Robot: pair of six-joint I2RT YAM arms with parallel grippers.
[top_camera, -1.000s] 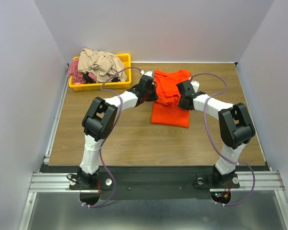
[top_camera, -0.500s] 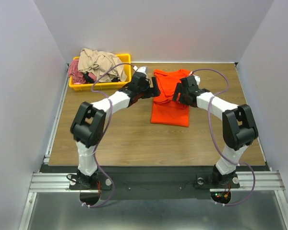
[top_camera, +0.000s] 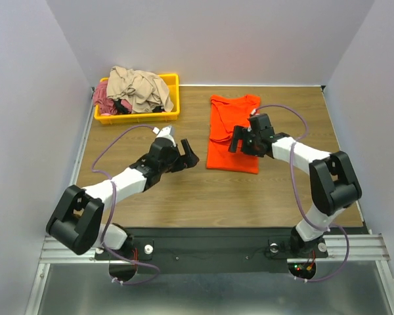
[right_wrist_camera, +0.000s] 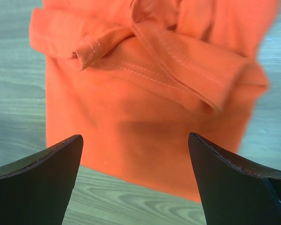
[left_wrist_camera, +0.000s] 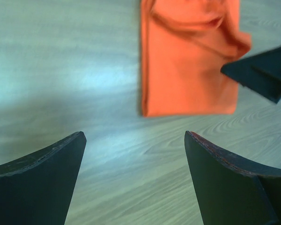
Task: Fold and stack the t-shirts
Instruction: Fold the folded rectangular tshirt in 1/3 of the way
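An orange t-shirt (top_camera: 232, 131) lies on the wooden table as a long narrow fold, its sleeves tucked over the top. My right gripper (top_camera: 237, 142) hovers over the shirt's lower half, open and holding nothing; in the right wrist view the orange t-shirt (right_wrist_camera: 145, 93) fills the space beyond the right gripper (right_wrist_camera: 136, 136). My left gripper (top_camera: 189, 155) is open over bare wood to the left of the shirt. In the left wrist view the left gripper (left_wrist_camera: 133, 136) faces the orange t-shirt (left_wrist_camera: 189, 61), well short of its near edge.
A yellow bin (top_camera: 171, 113) at the back left holds a crumpled beige shirt (top_camera: 139, 85) and a pink one (top_camera: 104, 98). Grey walls close in the table on three sides. The right gripper's dark body (left_wrist_camera: 264, 75) shows at the right edge of the left wrist view.
Both grippers opened and let go of the orange shirt. The left arm pulled back toward the near left, off the shirt. The right gripper drew back a little toward the shirt's lower half.
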